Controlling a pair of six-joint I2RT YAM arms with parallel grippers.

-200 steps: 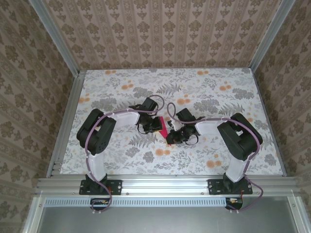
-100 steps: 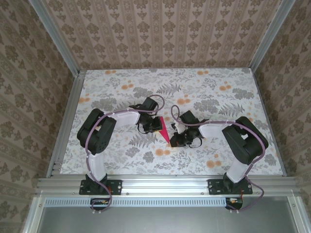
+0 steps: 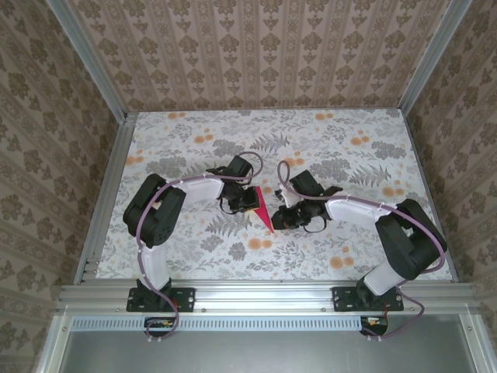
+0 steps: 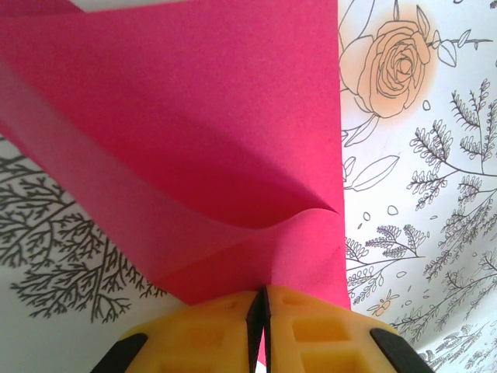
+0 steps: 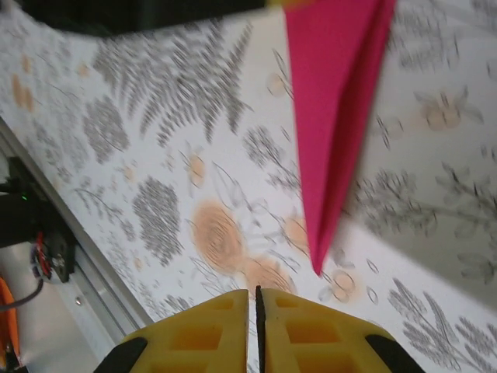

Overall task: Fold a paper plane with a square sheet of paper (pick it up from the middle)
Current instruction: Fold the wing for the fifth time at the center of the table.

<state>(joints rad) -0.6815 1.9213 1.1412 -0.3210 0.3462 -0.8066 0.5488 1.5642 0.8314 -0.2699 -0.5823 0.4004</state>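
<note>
**Overhead view.** The left arm [image 3: 155, 210] rises from its base at the lower left and bends at the elbow. Its forearm runs rightward to the middle of the frame, where the left gripper [image 3: 250, 200] points right and slightly down. The right arm [image 3: 404, 237] mirrors it, with its base at the lower right, its elbow at the right and its forearm reaching leftward. The right gripper [image 3: 281, 221] sits low and just right of centre. Between the two grippers is the paper plane [image 3: 265, 210], a narrow magenta dart at the centre of the frame. Its tip is aimed toward the lower edge, over the flower-patterned table [image 3: 194, 132].

**Left wrist view.** The yellow fingers [image 4: 311, 330] at the bottom edge are pressed together on the near edge of the plane. The paper spreads from them across the upper left of the frame, one layer curling up off the layer beneath.

**Right wrist view.** The right gripper's own fingers [image 5: 311, 334], at the bottom centre, stand closed with only a hairline slit between them and grip nothing. The plane hangs in the upper right, tapering to a point just above and right of the fingertips, apart from them. Whether the tip touches the table cannot be told.
</note>
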